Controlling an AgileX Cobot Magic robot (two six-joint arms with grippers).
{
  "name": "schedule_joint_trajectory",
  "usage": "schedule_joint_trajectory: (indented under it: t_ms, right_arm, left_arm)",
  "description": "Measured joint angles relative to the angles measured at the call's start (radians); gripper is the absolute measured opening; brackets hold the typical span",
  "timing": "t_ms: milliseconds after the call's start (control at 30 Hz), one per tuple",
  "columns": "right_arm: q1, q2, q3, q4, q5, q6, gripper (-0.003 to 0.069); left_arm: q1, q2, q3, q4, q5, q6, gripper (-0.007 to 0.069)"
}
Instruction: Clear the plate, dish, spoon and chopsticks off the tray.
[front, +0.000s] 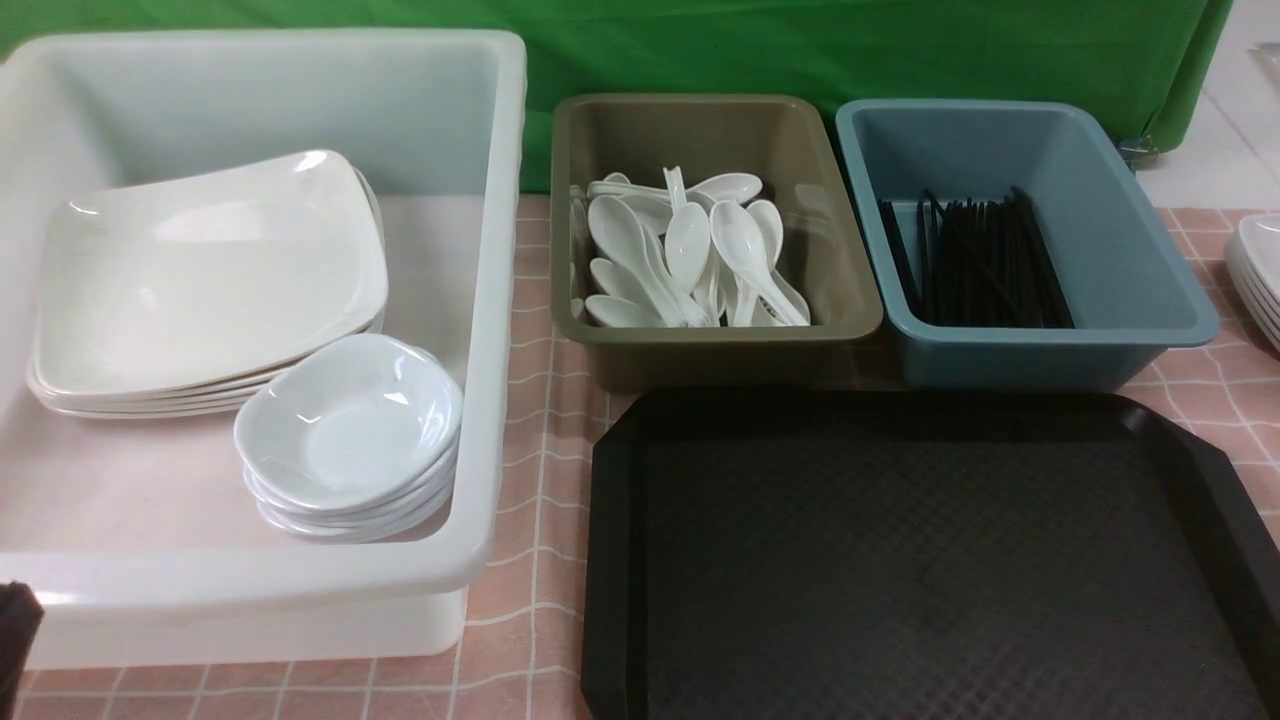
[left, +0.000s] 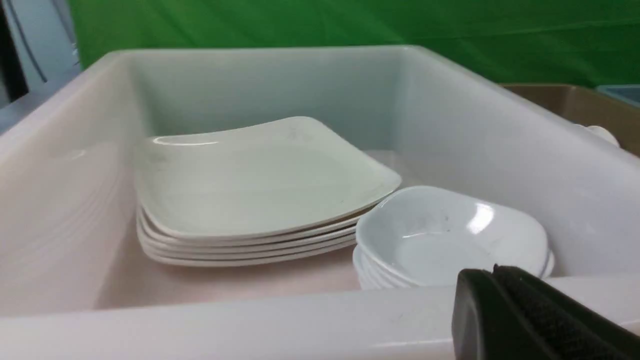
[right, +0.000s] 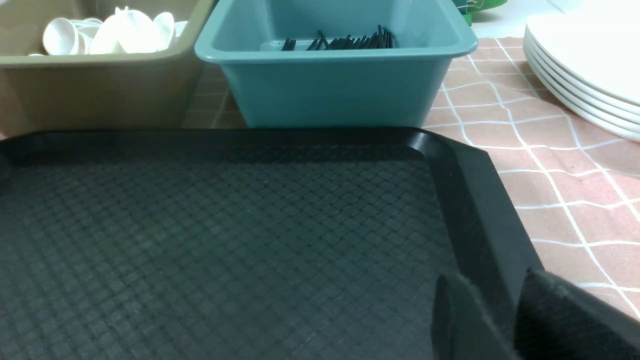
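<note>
A: Where does the tray (front: 930, 560) sit?

B: On the pink checked table (front: 540, 420), near side, right of the big white tub (front: 490, 300). Its diamond-pattern floor is bare.

A: And the plate?

B: The top plate (front: 210, 280) lies on a stack in the white tub, towards its left wall. A stack of small white dishes (front: 350, 425) sits just beside it, nearer the front right corner of the tub.

A: Spoons and chopsticks?

B: The spoons (front: 690, 260) are piled in the olive tub (front: 850, 290) behind the tray. The chopsticks (front: 985, 265) lie in the blue tub (front: 1150, 280) to its right. More white plates (right: 580, 70) are stacked on the table at the far right.

A: The left end effector (left: 505, 305)?

B: Its two black pads are pressed together, nothing between them, just outside the near wall of the white tub. In the front view only a dark corner shows at the lower left.

A: The right end effector (right: 515, 320)?

B: Its fingers (right: 460, 320) stand a narrow gap apart over the tray's right rim, with nothing gripped.
</note>
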Motion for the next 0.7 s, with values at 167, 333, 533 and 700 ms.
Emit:
schedule_joint_trajectory:
  t_ms: [167,333,533,700]
  right_arm:
    - [0.000,0.000,0.000,0.000,0.000,0.000,0.0239]
    - [0.000,0.000,0.000,0.000,0.000,0.000,0.0240]
    - [0.000,0.000,0.000,0.000,0.000,0.000,0.0240]
    - [0.000,0.000,0.000,0.000,0.000,0.000,0.0240]
  left_arm:
    - [0.021,0.000,0.000,0.000,0.065,0.000,0.0000]
    - [0.052,0.000,0.001,0.001,0.071,0.000,0.0000]
    - [0.087,0.000,0.001,0.001,0.075,0.000,0.0000]
    - [0.087,0.000,0.001,0.000,0.075,0.000,0.0000]
